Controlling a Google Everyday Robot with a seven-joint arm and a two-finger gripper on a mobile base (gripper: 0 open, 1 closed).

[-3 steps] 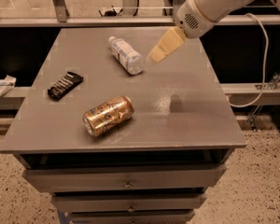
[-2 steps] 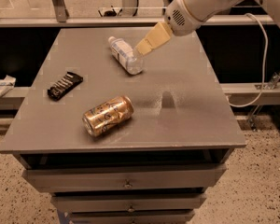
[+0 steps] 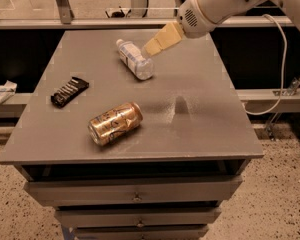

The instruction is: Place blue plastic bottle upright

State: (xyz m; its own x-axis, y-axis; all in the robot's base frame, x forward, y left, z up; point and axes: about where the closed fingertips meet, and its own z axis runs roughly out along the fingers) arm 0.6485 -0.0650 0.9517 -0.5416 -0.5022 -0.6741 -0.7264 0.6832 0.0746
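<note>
The blue plastic bottle (image 3: 135, 59) lies on its side on the grey table (image 3: 205, 109), at the back middle, its white cap pointing to the back left. It is clear and faintly bluish with a white label. My gripper (image 3: 149, 47) comes in from the upper right on a white arm. Its tan fingers (image 3: 162, 39) hang just above and to the right of the bottle's base end. It holds nothing.
A gold drink can (image 3: 114, 123) lies on its side at the front left. A black snack bar (image 3: 69, 91) lies near the left edge. A white cable (image 3: 282, 59) hangs to the right of the table. Drawers (image 3: 135, 191) sit below the tabletop.
My gripper has moved a little to the left, closer to the bottle. The bottle, can and snack bar have not moved.
</note>
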